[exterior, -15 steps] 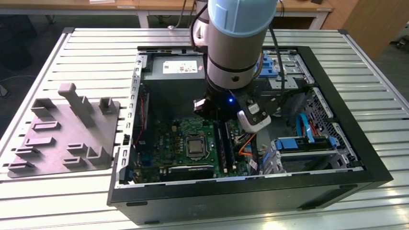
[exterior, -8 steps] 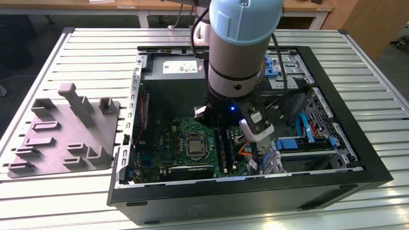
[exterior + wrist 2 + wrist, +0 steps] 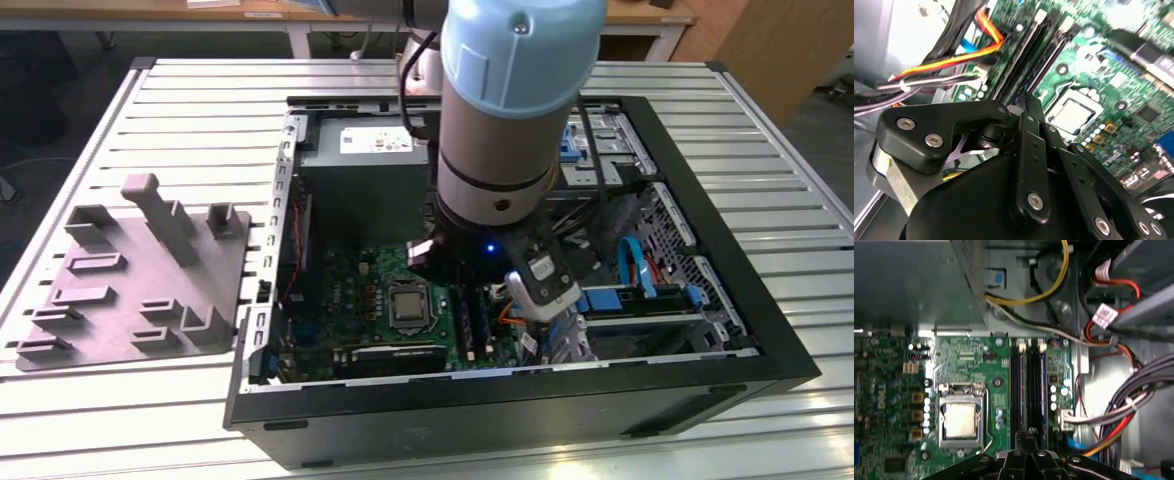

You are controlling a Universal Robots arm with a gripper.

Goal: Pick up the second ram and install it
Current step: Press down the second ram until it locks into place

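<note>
Hovering over the socket strips (image 3: 1029, 385), at 3 o'clock from the processor (image 3: 407, 305) in the exterior view, the gripper (image 3: 1026, 100) has its jaws drawn almost together. The second ram is not between them, and I cannot tell whether it sits in a socket. Seating it well likely means keeping it parallel to the slot and pressing straight down evenly.

Green motherboard (image 3: 969, 365), silver CPU socket (image 3: 960, 420), black memory slots (image 3: 1029, 390), grey fixture tray (image 3: 134, 290), pale-blue arm (image 3: 514, 60), slatted white table (image 3: 200, 130).
</note>
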